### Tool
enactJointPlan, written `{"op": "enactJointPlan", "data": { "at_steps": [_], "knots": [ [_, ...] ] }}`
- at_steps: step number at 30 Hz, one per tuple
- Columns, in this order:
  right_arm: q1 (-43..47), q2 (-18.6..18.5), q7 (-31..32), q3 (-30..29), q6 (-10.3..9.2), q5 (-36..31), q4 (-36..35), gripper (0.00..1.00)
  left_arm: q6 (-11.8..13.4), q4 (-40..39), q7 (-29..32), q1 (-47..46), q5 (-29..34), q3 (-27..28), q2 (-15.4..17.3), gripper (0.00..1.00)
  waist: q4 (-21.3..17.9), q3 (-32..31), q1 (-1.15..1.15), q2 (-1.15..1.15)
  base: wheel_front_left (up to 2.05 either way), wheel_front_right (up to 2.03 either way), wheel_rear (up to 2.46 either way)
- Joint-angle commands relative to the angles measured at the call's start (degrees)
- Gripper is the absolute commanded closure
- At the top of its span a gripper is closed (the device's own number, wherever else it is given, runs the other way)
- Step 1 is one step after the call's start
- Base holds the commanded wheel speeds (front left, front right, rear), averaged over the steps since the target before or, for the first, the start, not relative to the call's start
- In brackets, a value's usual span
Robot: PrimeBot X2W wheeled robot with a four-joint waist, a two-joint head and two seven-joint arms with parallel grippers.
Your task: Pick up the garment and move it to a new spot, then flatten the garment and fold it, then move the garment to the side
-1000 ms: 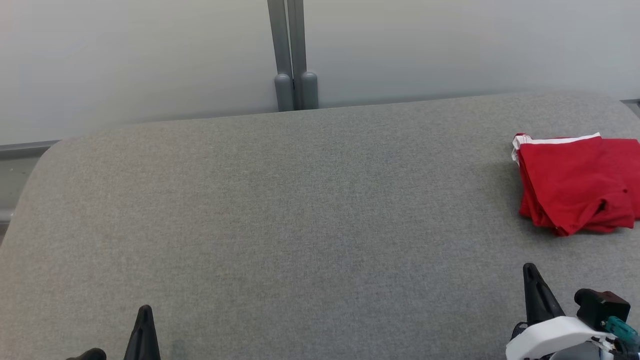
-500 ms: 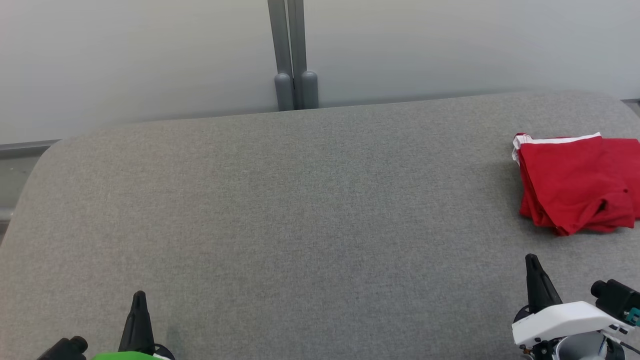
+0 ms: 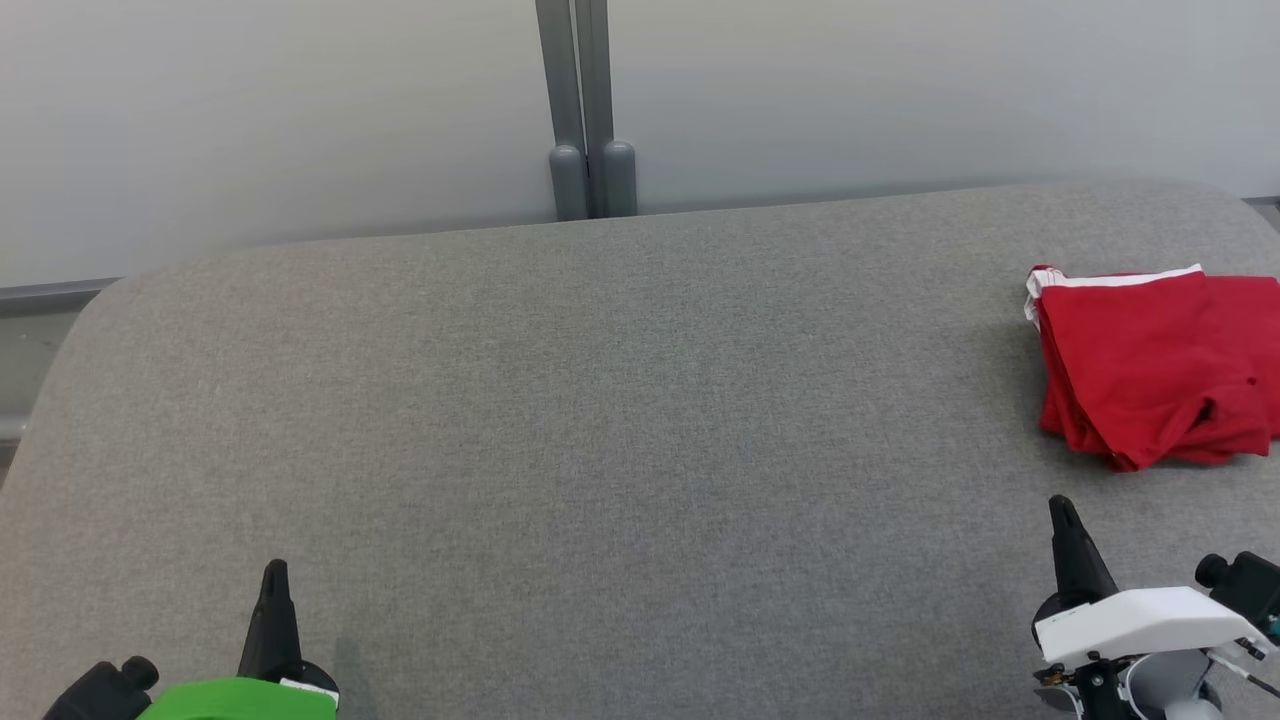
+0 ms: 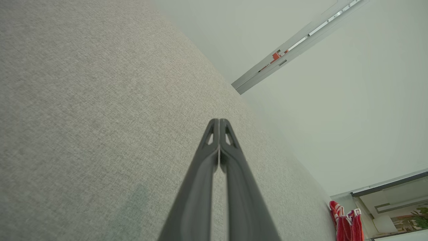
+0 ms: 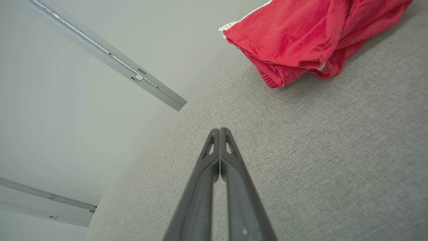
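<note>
We see the folded red garment (image 3: 1150,370) near the table's (image 3: 600,450) right edge, partly cut off, with our left claw (image 3: 274,568) and right claw (image 3: 1056,503) squeezed tight, empty.

Soft, even, bright light falls from above, with no glare. The garment (image 3: 1150,370) throws a faint shadow on the table (image 3: 600,450) toward 9 o'clock, and a weak one lies at 3 o'clock of the left gripper (image 3: 274,572). The head view is sharp. In both wrist views the table edge bows, and the fingers (image 4: 197,207) go soft toward 6 o'clock.
</note>
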Motion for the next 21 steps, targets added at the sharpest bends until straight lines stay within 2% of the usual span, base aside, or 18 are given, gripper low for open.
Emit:
{"op": "enactJointPlan", "data": {
  "at_steps": [1, 21],
  "knots": [
    [-1.44, -0.4, 0.35, -0.18, 0.03, 1.99, -0.77, 1.0, -0.37, -0.36, 0.44, -1.79, -1.56, 0.36, 0.37, 1.0, 0.0, 0.01, 0.0, 0.0, 0.0, 0.0, 0.0],
    [-3.0, -0.47, 3.7, -0.38, 0.03, 16.26, -0.77, 1.0, -0.94, 0.32, 3.84, -4.53, -13.77, 1.16, 0.46, 1.0, 0.04, 0.1, 0.0, 0.0, 0.0, 0.0, 0.0]
  ]
}}
